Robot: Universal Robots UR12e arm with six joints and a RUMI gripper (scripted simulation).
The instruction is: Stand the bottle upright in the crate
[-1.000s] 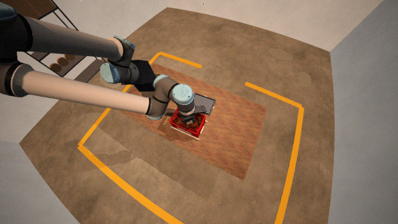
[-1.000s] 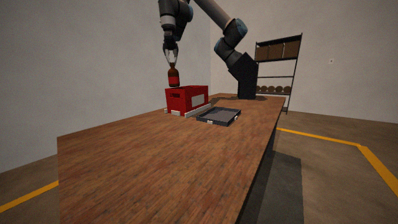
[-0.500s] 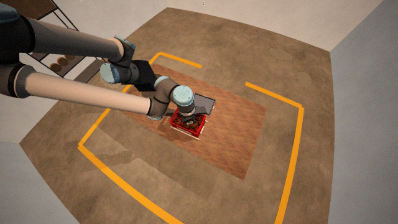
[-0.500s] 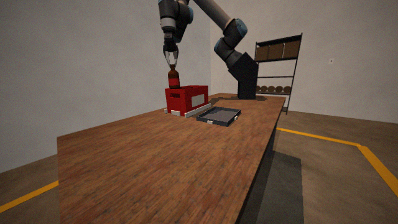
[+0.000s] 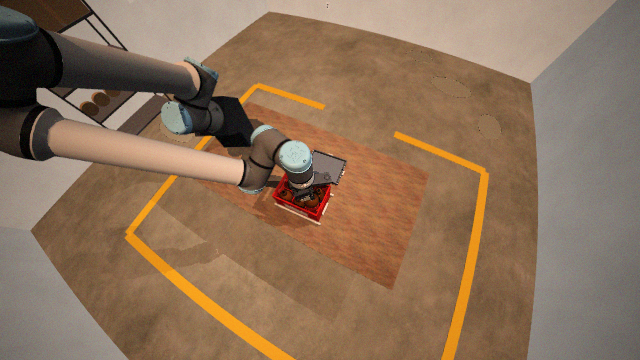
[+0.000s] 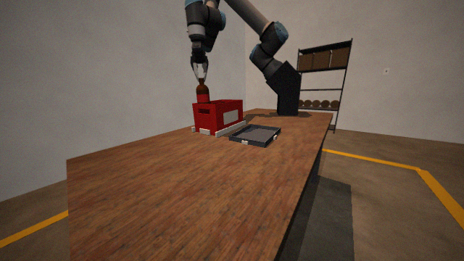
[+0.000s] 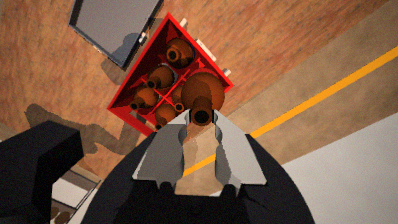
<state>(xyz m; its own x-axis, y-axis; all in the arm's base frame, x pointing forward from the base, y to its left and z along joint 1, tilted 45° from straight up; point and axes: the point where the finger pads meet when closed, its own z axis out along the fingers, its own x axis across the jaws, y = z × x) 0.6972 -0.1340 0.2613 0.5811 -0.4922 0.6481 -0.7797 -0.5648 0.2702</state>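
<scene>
Bottle [image 6: 202, 93] [image 7: 203, 95] upright in hand [image 6: 201, 79] [image 7: 202, 110] (neighbouring bottles [image 7: 161, 76]: wrist view only).

i see brown, glass-like, smooth bottles [image 7: 202, 92] [image 6: 202, 90]; the red crate [image 6: 206, 119] [image 7: 130, 116] [image 5: 296, 211] looks like matt plastic. the table [image 6: 174, 174] [image 5: 370, 210] [image 7: 260, 30] shows streaked wood grain; the pincer's [image 6: 200, 80] [image 7: 202, 118] grey fingers look smooth, metallic.

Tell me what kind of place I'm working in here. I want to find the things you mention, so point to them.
Probably a robot test cell or small workshop: yellow floor lines [image 5: 475, 235] [image 6: 370, 159] box in the wooden table [image 5: 370, 215] [image 6: 163, 181], an arm is mounted on it, and a storage rack [image 6: 319, 69] holds boxes behind.
</scene>
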